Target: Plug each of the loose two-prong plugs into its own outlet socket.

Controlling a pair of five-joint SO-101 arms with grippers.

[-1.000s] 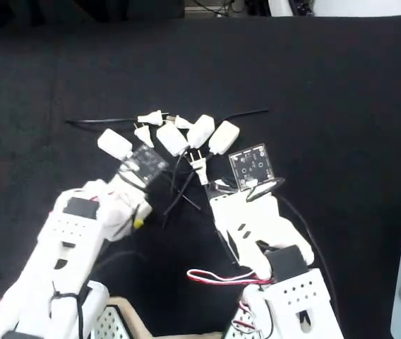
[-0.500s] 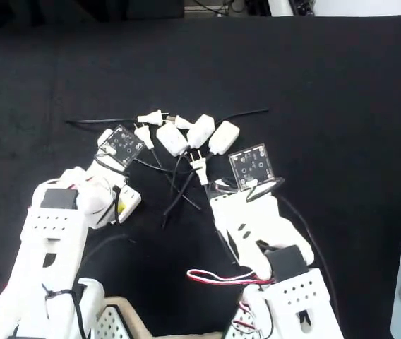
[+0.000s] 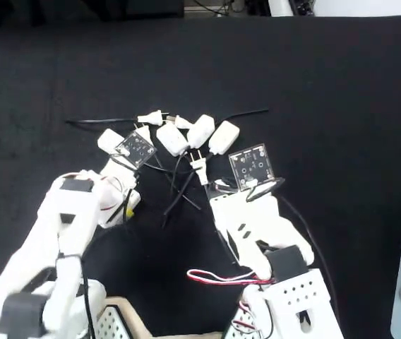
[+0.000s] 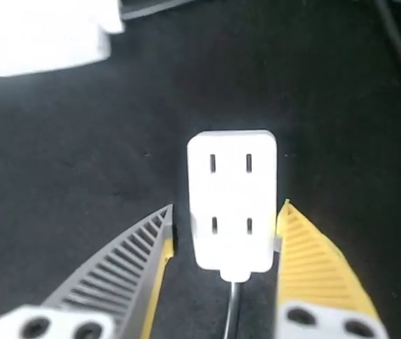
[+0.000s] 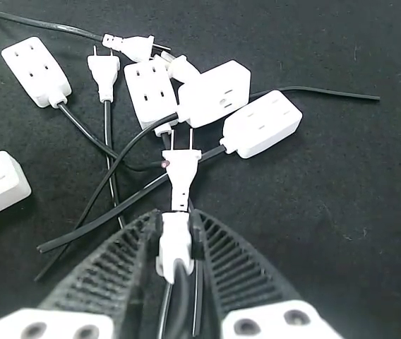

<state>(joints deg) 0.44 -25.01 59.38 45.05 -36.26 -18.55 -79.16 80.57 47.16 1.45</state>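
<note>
Plug [image 5: 181, 166] sat pinched in right gripper [image 5: 176, 227], long axis running straight out from it, prongs aimed at the outlet cluster [image 5: 214, 92] just ahead. Left gripper [image 4: 226, 215] sat part open around a separate outlet block [image 4: 231, 183], well off to the side.

High view: table [image 3: 342, 85] overlooked from above, afar.
Left wrist view: held close over one outlet socket [image 4: 232, 201].
Right wrist view: plug cluster [image 5: 214, 92] faced — shared with high.

Nothing legible anywhere. No readable print on the white plastic outlet block [image 4: 231, 201] or on the white two-prong plug [image 5: 181, 166]. Pale specks on the black square circuit board [image 3: 255, 166], too small to read.
</note>
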